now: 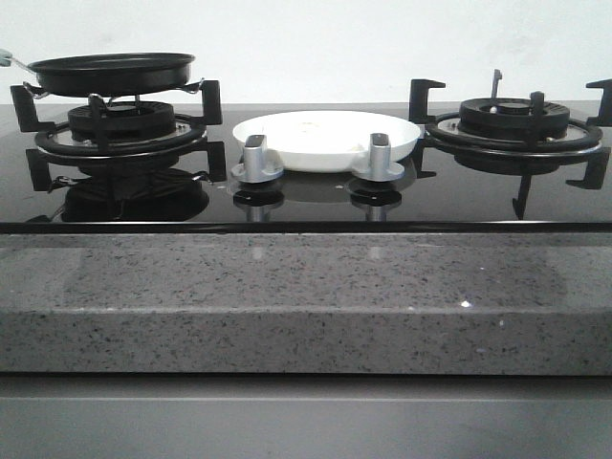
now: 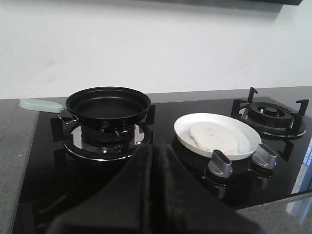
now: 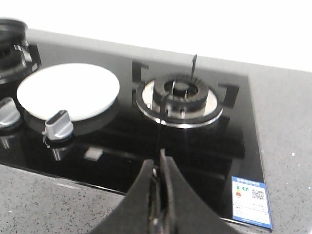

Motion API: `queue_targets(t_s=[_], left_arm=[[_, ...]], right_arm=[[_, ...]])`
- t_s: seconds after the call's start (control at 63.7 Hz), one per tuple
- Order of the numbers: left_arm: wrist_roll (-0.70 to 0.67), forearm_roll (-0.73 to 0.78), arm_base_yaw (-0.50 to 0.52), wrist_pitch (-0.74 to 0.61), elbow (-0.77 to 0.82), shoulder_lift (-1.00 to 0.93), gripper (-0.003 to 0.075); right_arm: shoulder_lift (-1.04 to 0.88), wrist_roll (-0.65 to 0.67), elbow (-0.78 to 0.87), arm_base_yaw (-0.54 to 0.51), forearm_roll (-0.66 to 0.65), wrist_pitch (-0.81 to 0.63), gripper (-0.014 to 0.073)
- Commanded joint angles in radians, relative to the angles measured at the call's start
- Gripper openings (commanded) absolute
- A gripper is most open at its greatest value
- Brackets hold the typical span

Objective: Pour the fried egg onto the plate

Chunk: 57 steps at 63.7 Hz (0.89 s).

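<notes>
Fried egg point(image 2: 214, 138) down flat on the plate point(image 2: 185, 132), pale face up, lying toward the side nearer the left burner. Plate resting on the black glass hob point(image 1: 306, 203) between the two burners, just behind the pair of silver knobs point(image 1: 257, 159). From the front, only a faint cream patch inside the white rim; from the right wrist, plate blurred to a plain white disc point(image 3: 68, 90), egg not to be made out there.

Over on the left burner point(image 2: 105, 136), black frying pan point(image 2: 108, 104) sitting level on the grate, showing a bare dark inside, pale green handle point(image 2: 41, 105) poking out away from the plate.

Left hand point(image 2: 155, 187) closed, fingers pressed together with nothing between them, up over the front edge of the hob, apart from the pan. Right hand point(image 3: 159, 192) likewise closed and gripping nothing, above the speckled grey worktop point(image 3: 44, 204) at the hob's front, in line with the right burner. Neither hand in the front view.
</notes>
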Motion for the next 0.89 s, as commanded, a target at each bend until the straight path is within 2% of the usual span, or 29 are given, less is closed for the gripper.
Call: queue_targets(t_s=[0.0, 0.11, 0.879], left_arm=[[-0.005, -0.007, -0.009, -0.088, -0.027, 0.011, -0.0019], [-0.005, -0.007, -0.009, -0.088, -0.027, 0.011, -0.0019], [-0.005, -0.007, -0.009, -0.088, -0.027, 0.011, -0.0019]], right_arm=[[-0.07, 0.0, 0.042, -0.004, -0.016, -0.117, -0.0058], [-0.119, 0.0, 0.078, -0.004, -0.016, -0.116, -0.0058], [-0.121, 0.0, 0.085, -0.004, -0.016, -0.129, -0.0058]])
